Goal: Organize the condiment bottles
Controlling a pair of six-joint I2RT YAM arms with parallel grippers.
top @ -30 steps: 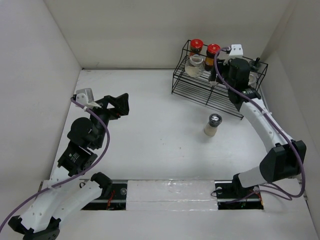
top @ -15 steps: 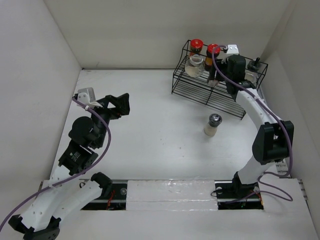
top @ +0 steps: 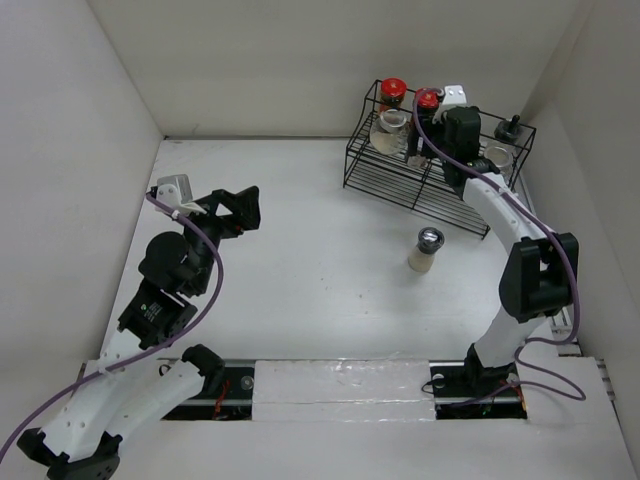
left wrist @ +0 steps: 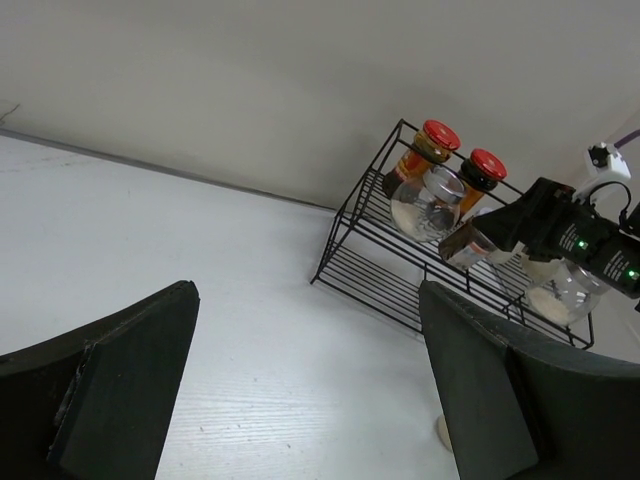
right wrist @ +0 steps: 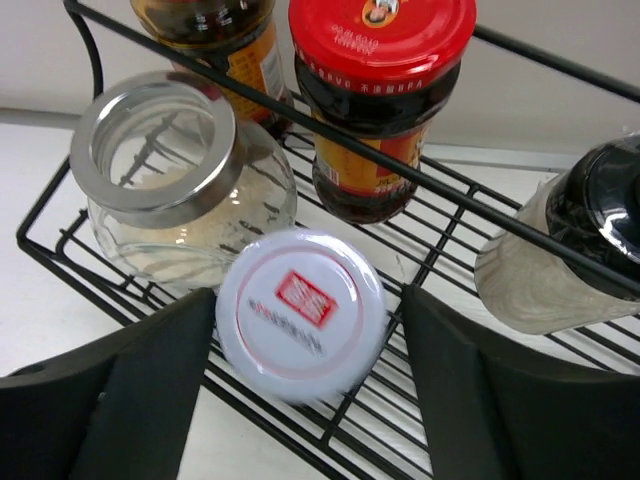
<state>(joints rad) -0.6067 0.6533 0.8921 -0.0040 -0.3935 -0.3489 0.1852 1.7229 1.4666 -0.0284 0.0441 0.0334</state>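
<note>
My right gripper is over the black wire rack and is open around a white-lidded jar, over the rack's wires. Two dark jars with red lids stand at the rack's back. A clear glass jar with a silver rim sits left of the white-lidded jar. A pale shaker with a black cap sits to its right. A pale shaker with a silver cap stands on the table in front of the rack. My left gripper is open and empty, far left.
The rack stands at the back right, close to the right wall. More jars sit at its right end. White walls enclose the table on three sides.
My right gripper has moved back and left over the rack, closer to the red-lidded jars. The left arm has not moved.
</note>
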